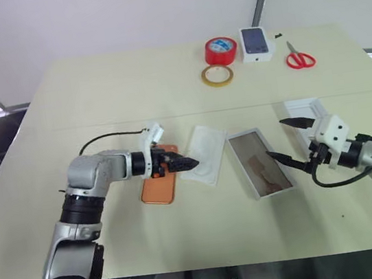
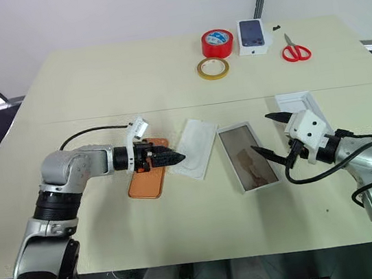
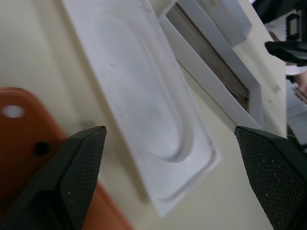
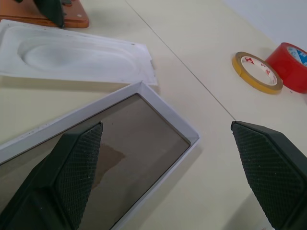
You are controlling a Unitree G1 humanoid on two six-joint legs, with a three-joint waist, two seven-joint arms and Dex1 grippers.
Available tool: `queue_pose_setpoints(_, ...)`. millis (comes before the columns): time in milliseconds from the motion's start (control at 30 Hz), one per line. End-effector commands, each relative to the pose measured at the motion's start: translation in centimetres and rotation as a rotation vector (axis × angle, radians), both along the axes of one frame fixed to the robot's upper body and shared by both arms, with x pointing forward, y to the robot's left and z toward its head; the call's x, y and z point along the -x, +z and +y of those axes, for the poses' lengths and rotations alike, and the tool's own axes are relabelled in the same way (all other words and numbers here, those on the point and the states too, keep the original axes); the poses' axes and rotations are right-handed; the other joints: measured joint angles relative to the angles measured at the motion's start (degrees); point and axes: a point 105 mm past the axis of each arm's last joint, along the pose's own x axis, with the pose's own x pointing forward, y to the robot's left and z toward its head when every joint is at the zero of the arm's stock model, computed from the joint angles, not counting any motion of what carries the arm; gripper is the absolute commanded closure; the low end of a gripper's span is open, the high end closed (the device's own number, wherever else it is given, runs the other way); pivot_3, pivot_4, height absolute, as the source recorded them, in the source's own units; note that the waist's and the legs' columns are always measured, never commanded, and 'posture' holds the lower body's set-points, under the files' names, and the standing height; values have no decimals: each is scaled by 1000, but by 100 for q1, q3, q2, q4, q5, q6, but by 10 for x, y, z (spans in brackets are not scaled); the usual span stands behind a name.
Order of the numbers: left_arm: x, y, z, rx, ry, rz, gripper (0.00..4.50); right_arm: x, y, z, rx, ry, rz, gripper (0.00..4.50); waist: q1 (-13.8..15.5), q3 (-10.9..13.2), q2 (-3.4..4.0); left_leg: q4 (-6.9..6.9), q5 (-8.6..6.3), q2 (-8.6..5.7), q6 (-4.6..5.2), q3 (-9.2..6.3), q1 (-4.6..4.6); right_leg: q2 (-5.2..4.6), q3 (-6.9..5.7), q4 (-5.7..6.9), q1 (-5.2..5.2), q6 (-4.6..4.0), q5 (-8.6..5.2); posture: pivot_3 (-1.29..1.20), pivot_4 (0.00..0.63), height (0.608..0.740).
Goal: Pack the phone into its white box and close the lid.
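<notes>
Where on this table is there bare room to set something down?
Bare: the wide stretch behind the phone and left of the yellow tape ring, and the near edge before the white box. Crowded: phone, insert, box and lid in a row.

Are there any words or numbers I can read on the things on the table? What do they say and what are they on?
No words or numbers can be read.
Red tape roll: a blue and white label on top, too blurred to read.
Yellow tape roll: small red marks inside its ring, too small to read.
Small white box: a picture of a dark phone, with no letters that can be made out.
The phone, the white box and the white insert: no writing visible.
</notes>
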Motion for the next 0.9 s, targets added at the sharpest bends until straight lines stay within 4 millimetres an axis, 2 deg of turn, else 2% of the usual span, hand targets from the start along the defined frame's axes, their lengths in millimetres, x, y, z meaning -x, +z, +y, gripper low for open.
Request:
queue_pose_setpoints(33, 1, -9, 0, -58, 0, 26, 0, 0, 8, 4, 1, 9, -53, 31, -8, 0, 0, 0, 1, 0, -1, 0, 0, 0, 0, 0, 0, 0, 0, 0, 150, 740)
queue_pose_setpoints(200, -3, -20, 3, -100, 34, 75, 0, -1, 9, 3, 2, 3, -62, 31, -3, -2, 2, 0, 2, 0, -3, 0, 3, 0, 0, 1, 2, 0, 0, 0, 150, 740)
queue_pose_setpoints(267, -6, -21, 3, -86, 60, 102, 504, -2, 9, 4, 2, 1, -65, 0, -4, -3, 4, -1, 1, 0, -3, 0, 5, 0, 0, 1, 4, 0, 0, 0, 150, 740)
queue_pose_setpoints(333, -6, -22, 3, -92, 64, 113, 1266, -2, 9, 4, 2, 0, -67, 0, -16, -3, 4, -1, 2, 0, -3, 0, 5, 0, 0, 1, 4, 0, 0, 0, 150, 740)
queue_pose_setpoints(533, -3, -25, 1, -92, 69, 161, 4279, -4, 9, 7, -3, 2, -75, 0, -9, -2, 3, 0, 2, 0, -3, 0, 4, 0, 0, 2, 2, 0, 0, 0, 150, 740)
queue_pose_setpoints(567, -3, -25, 1, -90, 75, 170, 4434, -4, 9, 7, 0, 5, -77, 0, -1, -2, 3, -1, 2, 0, -4, 0, 4, 0, 0, 2, 2, 0, 0, 0, 150, 740)
queue_pose_setpoints(733, -7, -17, 0, -9, 116, 232, 4434, 1, 7, 16, -17, 60, -41, 0, 10, -2, 3, 0, 3, 0, -5, 0, 4, 0, 0, 2, 3, 0, 0, 0, 150, 740)
queue_pose_setpoints(833, -10, -5, 0, 67, 135, 255, 4434, 21, 3, 34, -74, 182, 64, 0, 9, -2, 3, 0, 3, 0, -4, -1, 4, 0, 0, 2, 2, 0, 0, 0, 150, 740)
queue_pose_setpoints(900, -13, 2, 1, 108, 155, 266, 4434, 38, -5, 40, -45, 271, 149, 0, 13, -1, 2, -2, 2, 0, -4, -1, 3, 1, 0, 2, 1, 0, 0, 0, 150, 740)
